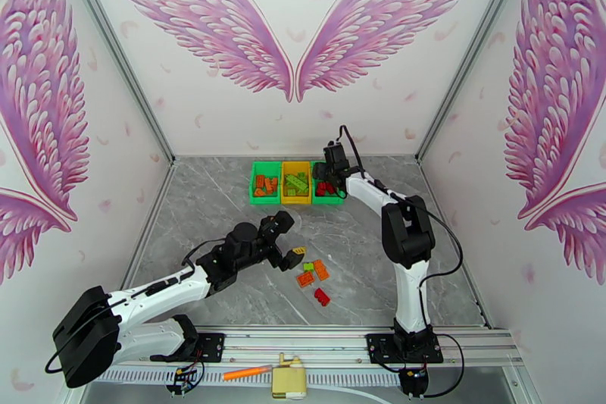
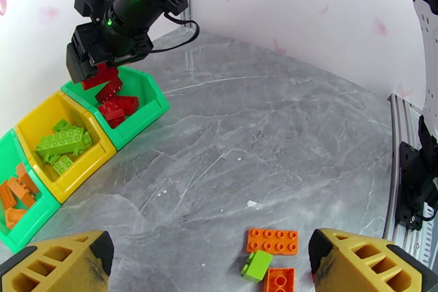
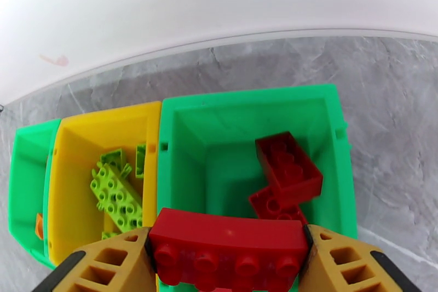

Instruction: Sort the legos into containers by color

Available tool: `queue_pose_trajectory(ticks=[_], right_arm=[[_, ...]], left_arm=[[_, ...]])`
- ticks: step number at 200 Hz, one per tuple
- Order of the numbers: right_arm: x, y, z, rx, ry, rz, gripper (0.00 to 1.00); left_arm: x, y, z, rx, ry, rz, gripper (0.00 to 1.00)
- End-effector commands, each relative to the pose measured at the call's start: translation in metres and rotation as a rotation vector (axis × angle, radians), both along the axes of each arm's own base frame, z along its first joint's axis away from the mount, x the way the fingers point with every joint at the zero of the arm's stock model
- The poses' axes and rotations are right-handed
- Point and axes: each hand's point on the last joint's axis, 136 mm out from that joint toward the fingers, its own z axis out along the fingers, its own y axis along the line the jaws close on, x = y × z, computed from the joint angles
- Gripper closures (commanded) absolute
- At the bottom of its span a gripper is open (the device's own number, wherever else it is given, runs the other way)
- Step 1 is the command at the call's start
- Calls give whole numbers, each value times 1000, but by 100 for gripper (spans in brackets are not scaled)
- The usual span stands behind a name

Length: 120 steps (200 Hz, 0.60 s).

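The right gripper (image 3: 227, 268) is partly closed on a long red brick (image 3: 227, 244), clamped by its two ends with a row of studs showing. It is held above the near edge of the right green bin (image 3: 328, 118). More red bricks (image 3: 287, 170) lie inside that bin. Light green bricks (image 3: 116, 197) sit in the yellow bin (image 3: 71, 139), and orange bricks (image 2: 16, 194) in the left green bin (image 2: 33, 221).

The left gripper (image 2: 211, 260) is spread wide and holds nothing, above the grey table (image 2: 274, 123). There a flat orange brick (image 2: 272, 241), a small light green brick (image 2: 257, 264) and a second orange brick (image 2: 279, 281) lie close together.
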Motion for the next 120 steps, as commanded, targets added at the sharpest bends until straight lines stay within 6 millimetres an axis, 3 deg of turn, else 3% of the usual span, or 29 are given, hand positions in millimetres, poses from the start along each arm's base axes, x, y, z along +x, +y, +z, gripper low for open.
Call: queue_pose_trajectory(ticks=[1,26,63,99,120], right_arm=[[8,5,0,19,12,39,33],[6,7,16,33,-10,53,21],[-14,5,44,66,-57,75,14],[-59,15,68,106,-147,210,0],[-92,18,76,114,-187,294,1]], left_arm=[[-2,4,3,12,-30,5,1],[0,8,2,22,-29,33,1],[0,10,3,6,-16,53,1],[-12,4,-3,42,-24,18,1],[-22,2,-7,61,-45,10,1]])
